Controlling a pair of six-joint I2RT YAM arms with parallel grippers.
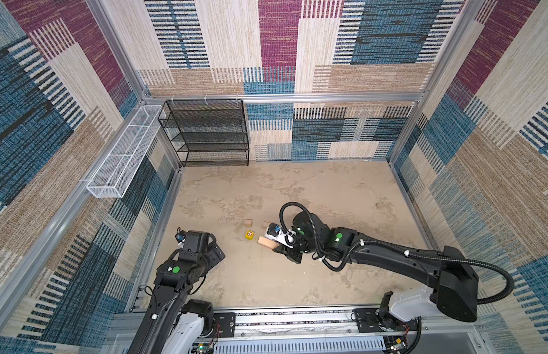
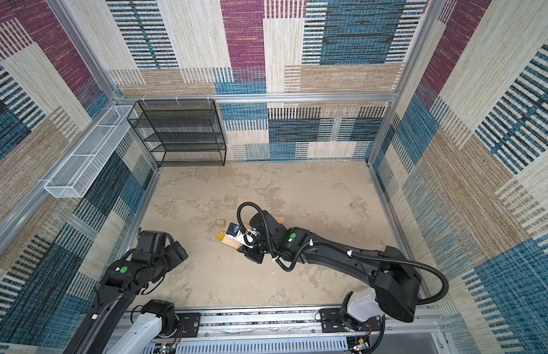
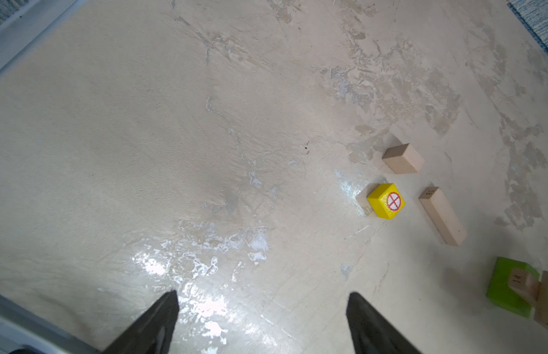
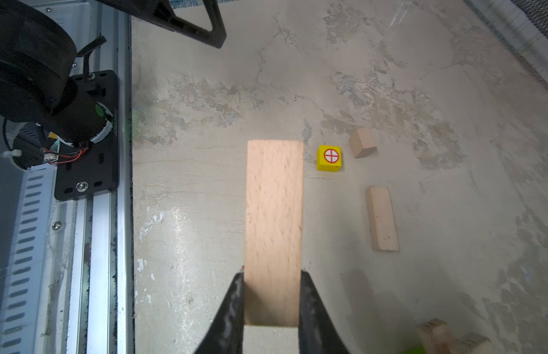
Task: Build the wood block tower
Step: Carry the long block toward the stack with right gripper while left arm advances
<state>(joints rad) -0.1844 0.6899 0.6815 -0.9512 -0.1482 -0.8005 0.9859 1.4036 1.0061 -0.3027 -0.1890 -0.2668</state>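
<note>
My right gripper is shut on one end of a plain tan brick, held above the floor; in a top view the brick sticks out left of that gripper. Beside it lie a red-marked yellow cube, a small tan cube and a loose tan brick. The tower's green block carries tan bricks; in both top views the right arm hides it. My left gripper is open over bare floor at the left.
A black mesh shelf stands against the back wall at the left. A white mesh basket hangs on the left wall. An aluminium rail with both arm bases runs along the front edge.
</note>
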